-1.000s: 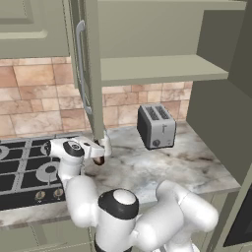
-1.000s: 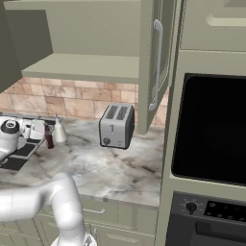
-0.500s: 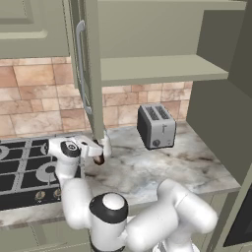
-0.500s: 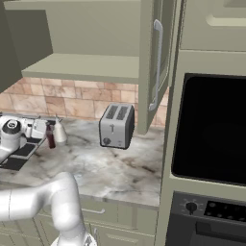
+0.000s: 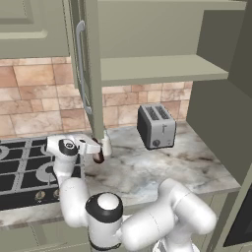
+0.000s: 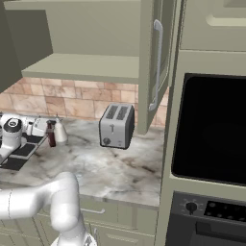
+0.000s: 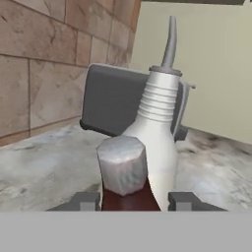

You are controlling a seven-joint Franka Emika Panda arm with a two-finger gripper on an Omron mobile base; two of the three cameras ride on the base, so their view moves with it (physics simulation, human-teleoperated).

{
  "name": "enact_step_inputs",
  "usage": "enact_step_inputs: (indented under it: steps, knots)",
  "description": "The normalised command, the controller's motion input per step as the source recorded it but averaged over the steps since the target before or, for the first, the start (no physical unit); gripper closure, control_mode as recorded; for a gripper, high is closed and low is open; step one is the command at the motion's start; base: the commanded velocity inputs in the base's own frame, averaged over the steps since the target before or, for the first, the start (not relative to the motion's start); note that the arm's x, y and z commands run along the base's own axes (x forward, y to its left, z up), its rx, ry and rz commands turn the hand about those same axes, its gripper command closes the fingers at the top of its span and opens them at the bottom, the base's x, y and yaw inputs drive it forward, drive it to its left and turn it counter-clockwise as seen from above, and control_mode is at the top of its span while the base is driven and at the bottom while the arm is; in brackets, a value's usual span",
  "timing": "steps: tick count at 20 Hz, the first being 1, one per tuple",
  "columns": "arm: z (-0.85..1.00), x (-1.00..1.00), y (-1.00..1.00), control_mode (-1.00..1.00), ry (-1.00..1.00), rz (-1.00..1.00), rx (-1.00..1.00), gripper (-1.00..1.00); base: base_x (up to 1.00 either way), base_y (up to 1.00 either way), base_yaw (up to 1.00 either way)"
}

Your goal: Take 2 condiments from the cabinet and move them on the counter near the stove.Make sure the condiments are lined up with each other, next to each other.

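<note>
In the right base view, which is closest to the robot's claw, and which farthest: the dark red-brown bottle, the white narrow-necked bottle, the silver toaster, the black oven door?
1. Dark red-brown bottle, between the fingers of the gripper.
2. White bottle with the tapering neck, just to its right.
3. Silver two-slot toaster, mid-counter.
4. Black oven door, far right.

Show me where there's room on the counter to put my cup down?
Bare counter lies in front of the toaster and right of it. It's crowded by the stove, where the claw grips the red bottle beside the white bottle.
</note>
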Motion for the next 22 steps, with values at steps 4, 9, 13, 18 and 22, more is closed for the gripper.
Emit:
enact_step_inputs:
  steps: [4,9,13,18,22]
  knots:
    - [-0.2,0.0,-0.05,-1.0,-0.08,0.0,-0.03,1.0,0.0,0.0,0.0]
    - [-0.14,0.0,-0.02,-1.0,-0.08,0.0,-0.03,-1.0,0.0,0.0,0.0]
    - [-0.04,0.0,0.0,-1.0,-0.04,-0.01,-0.03,-1.0,0.0,0.0,0.0]
    - [0.0,0.0,-0.01,-1.0,-0.01,-0.02,0.0,-1.0,0.0,0.0,0.0]
    - [0.0,0.0,-0.01,-1.0,0.0,-0.02,0.0,-1.0,0.0,0.0,0.0]
